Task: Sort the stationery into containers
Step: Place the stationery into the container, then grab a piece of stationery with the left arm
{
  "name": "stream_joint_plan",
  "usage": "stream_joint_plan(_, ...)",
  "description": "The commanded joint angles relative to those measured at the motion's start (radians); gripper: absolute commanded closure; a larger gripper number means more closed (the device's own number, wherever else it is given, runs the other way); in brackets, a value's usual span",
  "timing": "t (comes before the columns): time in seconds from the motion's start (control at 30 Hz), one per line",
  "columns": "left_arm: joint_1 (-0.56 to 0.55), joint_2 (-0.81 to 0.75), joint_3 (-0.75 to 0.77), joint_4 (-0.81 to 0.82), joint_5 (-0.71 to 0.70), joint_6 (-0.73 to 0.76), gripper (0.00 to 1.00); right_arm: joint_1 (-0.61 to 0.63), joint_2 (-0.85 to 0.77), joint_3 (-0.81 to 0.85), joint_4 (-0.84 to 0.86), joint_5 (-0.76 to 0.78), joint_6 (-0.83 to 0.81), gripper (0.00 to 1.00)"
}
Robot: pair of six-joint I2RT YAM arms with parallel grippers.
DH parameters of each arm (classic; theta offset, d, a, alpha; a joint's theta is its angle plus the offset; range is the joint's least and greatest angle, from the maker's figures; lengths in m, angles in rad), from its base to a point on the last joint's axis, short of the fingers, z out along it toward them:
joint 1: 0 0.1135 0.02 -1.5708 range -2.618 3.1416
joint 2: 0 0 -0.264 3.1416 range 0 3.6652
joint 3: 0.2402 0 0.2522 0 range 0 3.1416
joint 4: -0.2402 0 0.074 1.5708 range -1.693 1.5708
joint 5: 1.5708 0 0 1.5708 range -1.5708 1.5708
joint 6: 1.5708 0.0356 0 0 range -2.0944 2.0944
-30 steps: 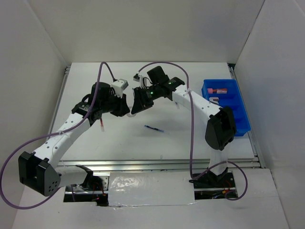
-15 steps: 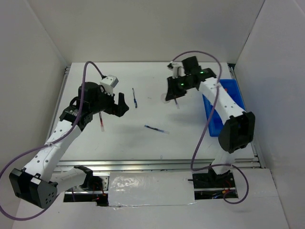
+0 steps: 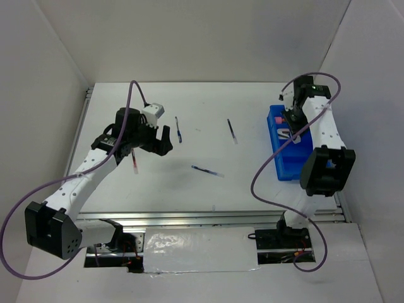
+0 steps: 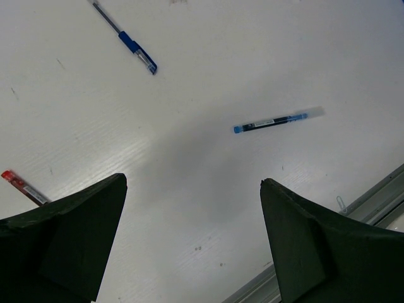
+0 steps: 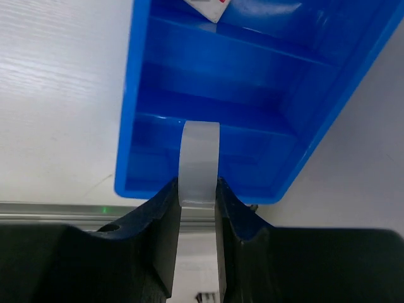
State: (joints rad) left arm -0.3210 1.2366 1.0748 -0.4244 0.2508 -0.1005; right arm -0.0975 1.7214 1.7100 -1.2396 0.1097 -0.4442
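Note:
My right gripper (image 5: 199, 189) is shut on a clear tape ring (image 5: 199, 161) and holds it upright over the near end of the blue bin (image 5: 208, 95); from above this gripper (image 3: 292, 125) hangs over the bin (image 3: 289, 165). My left gripper (image 4: 192, 183) is open and empty above the table; in the top view it (image 3: 163, 140) sits left of centre. On the table lie a blue pen (image 4: 129, 45), a second blue pen (image 4: 271, 122), a red pen (image 4: 22, 187) and a dark pen (image 3: 232, 130).
A pink-and-white item (image 5: 211, 7) lies in the far part of the bin. White walls close in the table on the left, back and right. A metal rail (image 3: 214, 216) runs along the near edge, with a small clip (image 4: 341, 203) beside it.
The right arm has swung from the table's middle to above the blue bin, carrying the tape ring. The left gripper has opened and stayed in about the same place; two pens now show on the table.

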Motion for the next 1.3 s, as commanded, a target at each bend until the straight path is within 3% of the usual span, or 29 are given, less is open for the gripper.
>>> stream_joint_plan(0.0, 0.003, -0.003, 0.027, 0.061, 0.016, 0.028, 0.01, -0.008, 0.089, 0.083, -0.072, 0.059, -0.034, 0.92)
stream_joint_plan(0.3, 0.010, 0.015, 0.004, 0.081, 0.019, 0.042, 0.01, -0.015, 0.242, 0.119, -0.083, 0.099, 0.012, 0.87)
stream_joint_plan(0.47, 0.028, 0.041, 0.008, 0.082, 0.005, 0.042, 0.01, -0.011, 0.270, 0.108, -0.087, 0.096, 0.021, 0.79)
stream_joint_plan(0.63, 0.046, 0.073, 0.013, 0.095, 0.005, 0.039, 0.01, -0.010, 0.271, 0.094, -0.078, 0.102, 0.024, 0.53)
stream_joint_plan(0.67, 0.048, 0.077, 0.011, 0.093, 0.024, 0.071, 0.01, -0.008, 0.267, 0.096, -0.077, 0.096, 0.025, 0.47)
stream_joint_plan(0.7, 0.048, 0.098, 0.020, 0.081, 0.133, 0.141, 0.01, -0.008, 0.267, 0.096, -0.077, 0.094, 0.027, 0.45)
stream_joint_plan(0.77, 0.028, 0.132, 0.045, -0.018, 0.256, 0.302, 0.09, -0.001, 0.253, 0.108, -0.080, 0.085, 0.029, 0.45)
stream_joint_plan(0.83, 0.004, 0.187, 0.060, -0.046, 0.303, 0.367, 0.13, 0.005, 0.235, 0.125, -0.089, 0.068, 0.030, 0.45)
stream_joint_plan(1.0, -0.076, 0.409, 0.206, -0.180, 0.346, 0.582, 0.20, 0.025, 0.173, 0.218, -0.142, -0.105, 0.035, 0.45)
stream_joint_plan(1.27, -0.173, 0.576, 0.283, -0.077, 0.358, 0.726, 0.28, 0.030, 0.008, 0.160, -0.152, -0.392, 0.055, 0.45)
